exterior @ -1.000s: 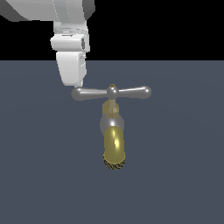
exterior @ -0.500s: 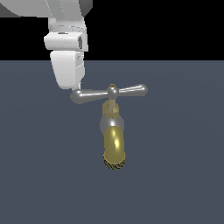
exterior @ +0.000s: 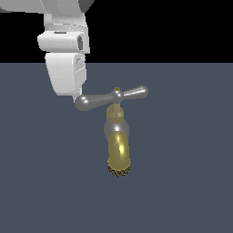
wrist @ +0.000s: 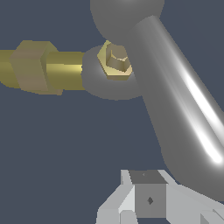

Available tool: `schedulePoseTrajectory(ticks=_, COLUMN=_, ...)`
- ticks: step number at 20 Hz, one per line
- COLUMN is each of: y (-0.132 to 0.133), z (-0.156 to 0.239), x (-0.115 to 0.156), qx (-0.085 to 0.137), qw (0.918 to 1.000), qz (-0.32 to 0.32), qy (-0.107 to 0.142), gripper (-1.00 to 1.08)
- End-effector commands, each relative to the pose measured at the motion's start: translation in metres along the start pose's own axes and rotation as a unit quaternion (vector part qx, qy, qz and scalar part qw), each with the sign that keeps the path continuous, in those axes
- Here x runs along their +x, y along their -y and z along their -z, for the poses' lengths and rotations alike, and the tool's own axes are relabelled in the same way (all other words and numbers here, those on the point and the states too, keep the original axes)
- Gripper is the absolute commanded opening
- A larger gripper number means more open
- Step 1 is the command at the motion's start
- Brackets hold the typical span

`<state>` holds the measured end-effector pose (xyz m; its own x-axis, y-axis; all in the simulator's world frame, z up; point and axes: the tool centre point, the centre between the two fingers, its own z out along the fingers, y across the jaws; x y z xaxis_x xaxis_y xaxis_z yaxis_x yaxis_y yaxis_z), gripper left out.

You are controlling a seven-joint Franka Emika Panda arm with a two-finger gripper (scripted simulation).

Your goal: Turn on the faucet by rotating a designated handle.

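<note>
Dark slate-grey counter (exterior: pixel 191 191), black backdrop. Small brass-yellow faucet (exterior: pixel 119 152) with downward spout, mid-counter. Glossy silver-grey crossbar handle (exterior: pixel 111 97) on top, tilted: rigid metal, likely slick; best pushed near a rounded bulb end for leverage. White gripper (exterior: pixel 75 96) touches the bulb on the exterior view's left; jaw state cannot be told.

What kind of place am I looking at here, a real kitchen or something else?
Most likely a computer-simulated test scene, not a kitchen. A lone faucet with a silver handle floats over a flat grey floor beneath a black void, and a white robot gripper hangs beside the handle.
</note>
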<state>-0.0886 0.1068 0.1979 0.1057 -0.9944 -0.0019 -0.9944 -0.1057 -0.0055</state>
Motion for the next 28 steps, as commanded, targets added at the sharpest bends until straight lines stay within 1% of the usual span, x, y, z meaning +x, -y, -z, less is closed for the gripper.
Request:
schedulePoseTrajectory(ticks=1, y=-0.009, z=0.000, x=0.000, qx=-0.003, qw=1.0000, qz=0.000, qy=-0.001, gripper=-1.00)
schedulePoseTrajectory(ticks=5, y=-0.019, z=0.000, x=-0.001, qx=-0.003, qw=1.0000, qz=0.000, qy=-0.001, gripper=-1.00)
schedulePoseTrajectory(ticks=7, y=-0.015, z=0.001, x=-0.002, qx=0.000, qw=1.0000, qz=0.001, qy=-0.002, gripper=-1.00)
schedulePoseTrajectory(ticks=28, y=-0.066, z=0.001, x=0.037, qx=-0.002, qw=1.0000, qz=0.000, qy=-0.001, gripper=-1.00)
